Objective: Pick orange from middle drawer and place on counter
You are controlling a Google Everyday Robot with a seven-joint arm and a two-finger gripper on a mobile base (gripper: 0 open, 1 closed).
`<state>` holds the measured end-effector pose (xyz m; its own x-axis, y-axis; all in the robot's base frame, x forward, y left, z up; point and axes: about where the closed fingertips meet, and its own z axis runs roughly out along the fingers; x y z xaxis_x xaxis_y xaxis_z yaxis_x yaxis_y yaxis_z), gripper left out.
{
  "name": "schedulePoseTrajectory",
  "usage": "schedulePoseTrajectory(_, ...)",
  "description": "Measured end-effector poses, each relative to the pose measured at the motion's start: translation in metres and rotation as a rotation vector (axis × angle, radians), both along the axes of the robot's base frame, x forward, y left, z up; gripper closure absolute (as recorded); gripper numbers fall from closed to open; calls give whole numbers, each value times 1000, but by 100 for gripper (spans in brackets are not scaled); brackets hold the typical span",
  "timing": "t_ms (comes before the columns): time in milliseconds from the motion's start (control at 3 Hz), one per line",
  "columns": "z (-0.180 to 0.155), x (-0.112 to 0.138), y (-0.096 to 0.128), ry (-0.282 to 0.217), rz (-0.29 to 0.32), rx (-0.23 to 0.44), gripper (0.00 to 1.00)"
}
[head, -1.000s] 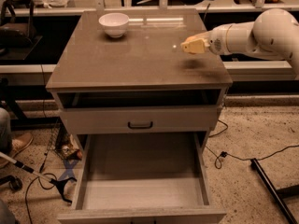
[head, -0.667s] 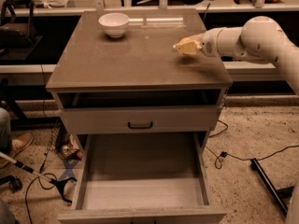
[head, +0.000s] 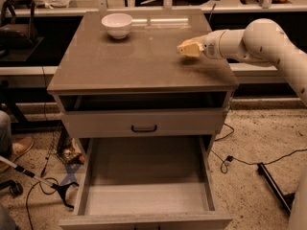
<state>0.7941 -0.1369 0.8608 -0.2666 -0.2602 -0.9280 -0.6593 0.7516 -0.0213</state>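
Note:
My gripper hangs just above the right part of the counter, on the end of the white arm that reaches in from the right. The middle drawer is pulled out wide below, and its grey floor shows bare. The orange is at the gripper, partly hidden behind its finger.
A white bowl stands at the counter's back left. A shut drawer front with a black handle sits above the open drawer. Cables lie on the floor at the right. A shoe and a stick tool are at the left.
The arm has moved the gripper a little to the left over the counter. The drawer and the bowl have not moved.

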Motion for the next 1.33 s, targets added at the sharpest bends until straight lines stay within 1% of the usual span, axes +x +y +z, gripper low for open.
schedulePoseTrajectory(1000,-6,2,7,12,13,10,13)
schedulePoseTrajectory(1333,-6,1,8,14,15,11,0)
